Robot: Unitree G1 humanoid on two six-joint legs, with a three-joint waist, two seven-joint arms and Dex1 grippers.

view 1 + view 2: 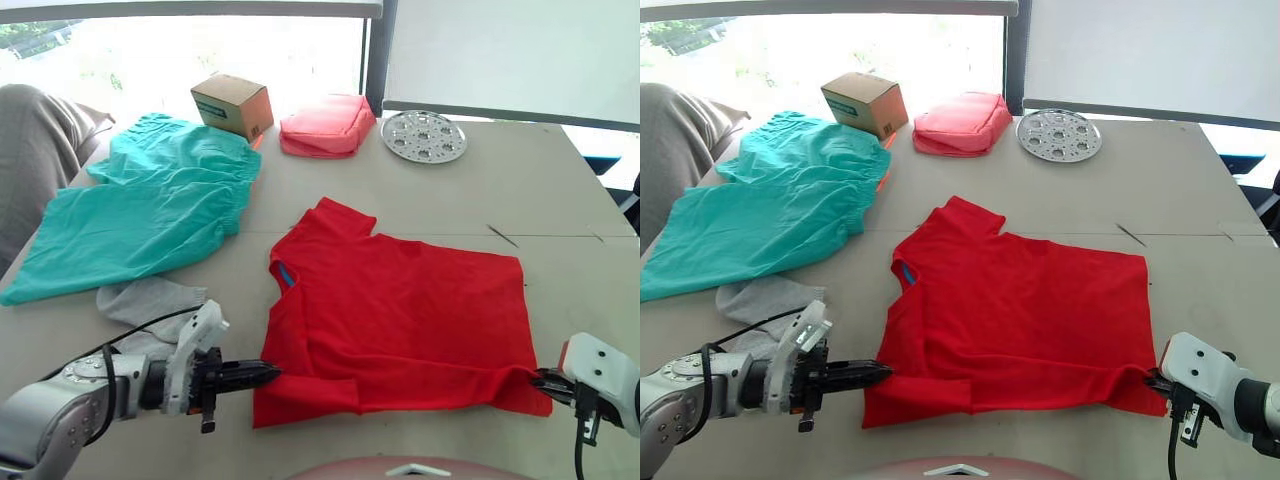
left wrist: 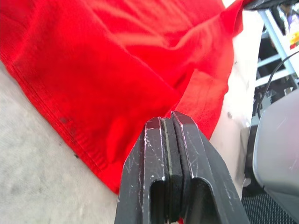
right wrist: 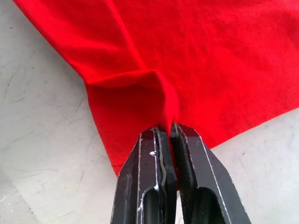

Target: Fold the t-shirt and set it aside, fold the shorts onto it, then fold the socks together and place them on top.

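A: How far is the task judged to be?

B: Only the first step is begun. The t-shirt [image 1: 400, 320] is spread on the table [image 1: 560, 190], with its near sleeve turned in, but it is not folded and not set aside.

A: And the grippers?

B: The right gripper [image 3: 168, 128] is closed on a pinch of the hem corner. The left gripper [image 2: 169, 122] is closed too, at the shirt's near left edge; whether cloth is caught between its fingers cannot be told.

A: What is left?

B: Nearly everything. The shorts [image 1: 150, 215] are lying unfolded at the far left, and the socks [image 1: 150, 305] are bunched just below them, near the left arm. Both must be folded and stacked on the shirt.
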